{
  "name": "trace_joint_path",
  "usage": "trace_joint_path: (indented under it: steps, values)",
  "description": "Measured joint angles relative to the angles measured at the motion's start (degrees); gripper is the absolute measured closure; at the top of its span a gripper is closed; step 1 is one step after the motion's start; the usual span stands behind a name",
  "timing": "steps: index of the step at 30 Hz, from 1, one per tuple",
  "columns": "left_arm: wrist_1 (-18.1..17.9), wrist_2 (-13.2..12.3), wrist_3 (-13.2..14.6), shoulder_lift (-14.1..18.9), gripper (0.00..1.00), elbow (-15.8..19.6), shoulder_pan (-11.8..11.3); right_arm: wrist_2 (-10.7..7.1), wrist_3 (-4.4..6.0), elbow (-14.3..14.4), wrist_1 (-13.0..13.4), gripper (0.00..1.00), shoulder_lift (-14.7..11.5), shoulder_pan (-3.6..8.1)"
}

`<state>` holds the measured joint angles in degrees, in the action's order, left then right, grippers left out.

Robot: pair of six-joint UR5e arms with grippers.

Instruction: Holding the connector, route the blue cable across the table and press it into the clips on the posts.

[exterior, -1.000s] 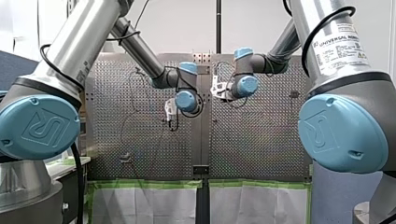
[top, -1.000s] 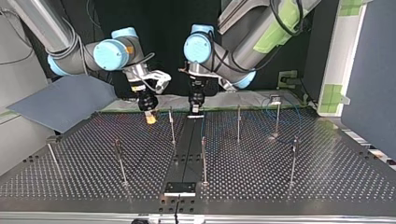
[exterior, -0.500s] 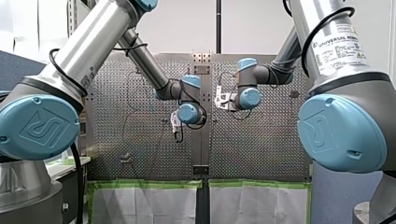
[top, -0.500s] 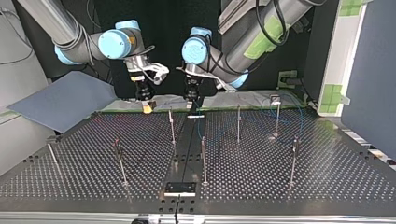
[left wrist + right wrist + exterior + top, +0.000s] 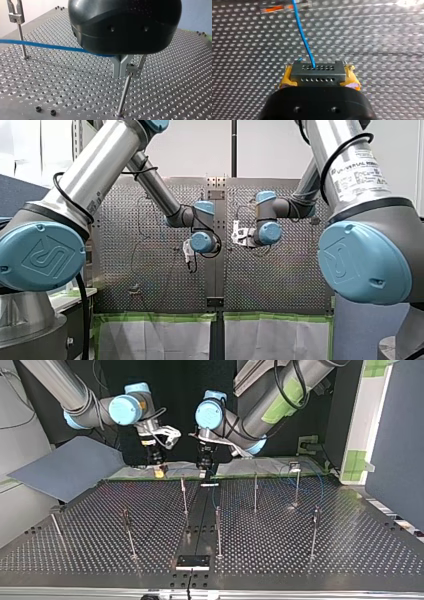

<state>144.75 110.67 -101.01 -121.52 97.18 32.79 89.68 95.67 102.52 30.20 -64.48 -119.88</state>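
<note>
Status: right gripper [image 5: 317,75] is clamped on the connector [image 5: 317,73], with yellow pads [image 5: 352,76] on its two short ends. Two rows of holes show on the connector. The cable [image 5: 303,37] leaves one hole in the farther row and runs straight ahead above the table [image 5: 300,555] until it goes out of that view.

On the left gripper [image 5: 120,67] the metal fingers are together with no gap showing. The cable comes in from the side and disappears into them just under the black body. It looks pinched there, but the body hides the contact. The fingertips hang clear of the table.

A post [image 5: 124,95] stands just beside them, with its clip [image 5: 134,71] at fingertip height. I can't tell whether they touch. The cable isn't in that clip. A second post [image 5: 21,37] stands farther out along the cable, which crosses its shaft below the clip.

Top view: both grippers sit side by side, apart, at the table's arm-side edge near its middle. The connector is over that edge. Blue drops from the left gripper beside the centre strip [image 5: 200,510]. More blue loops around the posts [image 5: 297,485] toward the arm-side corner at the view's right.
</note>
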Motion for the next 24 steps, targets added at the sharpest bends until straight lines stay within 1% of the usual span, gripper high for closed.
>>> trace_joint_path:
  steps: [4,9,13,18,21,24]
  values:
    - [-0.5,-0.6,-0.1,-0.8,1.00,0.0,-0.1,-0.98,0.28,-0.1,0.5,1.00,1.1,0.78]
    - [-1.8,-1.3,-0.2,-2.0,1.00,-0.1,-0.3,-3.24,1.36,-0.7,0.9,1.00,1.6,2.16]
    - [-2.5,-1.6,-0.4,-2.2,1.00,-0.3,-0.4,-4.18,1.93,-1.1,0.9,1.00,2.1,3.32]
    - [-2.9,-2.3,-0.8,-2.3,1.00,-1.2,-0.9,-5.90,2.12,-2.0,0.9,1.00,3.9,4.86]
    - [-2.5,-2.8,-1.0,-2.6,1.00,-2.2,-1.1,-6.50,2.15,-2.2,0.9,1.00,4.4,5.60]
    - [-1.5,-3.1,-1.1,-3.9,1.00,-3.3,-1.0,-6.86,2.19,-2.6,0.8,1.00,4.6,6.32]
